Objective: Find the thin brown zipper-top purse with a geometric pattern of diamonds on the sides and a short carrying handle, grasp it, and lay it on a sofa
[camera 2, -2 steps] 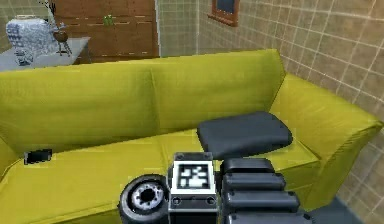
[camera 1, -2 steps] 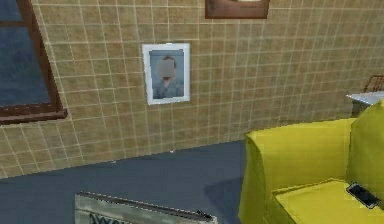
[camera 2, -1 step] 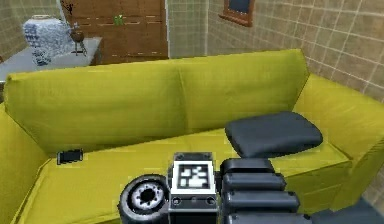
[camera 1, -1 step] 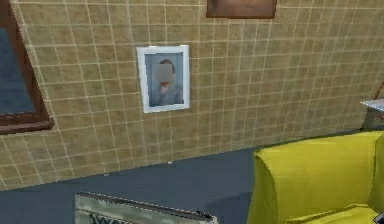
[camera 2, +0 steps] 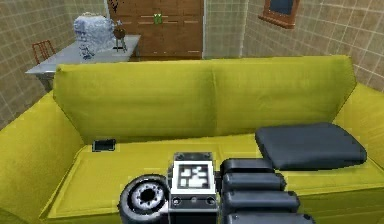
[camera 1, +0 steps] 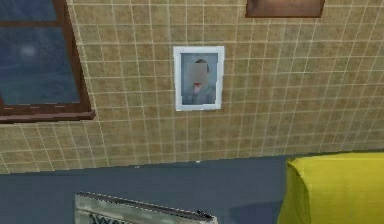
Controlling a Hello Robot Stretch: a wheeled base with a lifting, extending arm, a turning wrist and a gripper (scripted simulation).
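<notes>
As the tool (camera 2: 147,197) is partly cut off before the yellow sofa (camera 2: 150,100), its grip and load cannot be told.

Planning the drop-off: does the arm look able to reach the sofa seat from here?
Likely yes: the arm points at the sofa seat, bare yellow ahead; the dark cushion lies to the side.

Your dark, ribbed arm (camera 2: 258,190) lies just right of the round black pincer (camera 2: 148,197), a white marker square (camera 2: 195,178) between them; you can't make out the pincer's fingers.
</notes>
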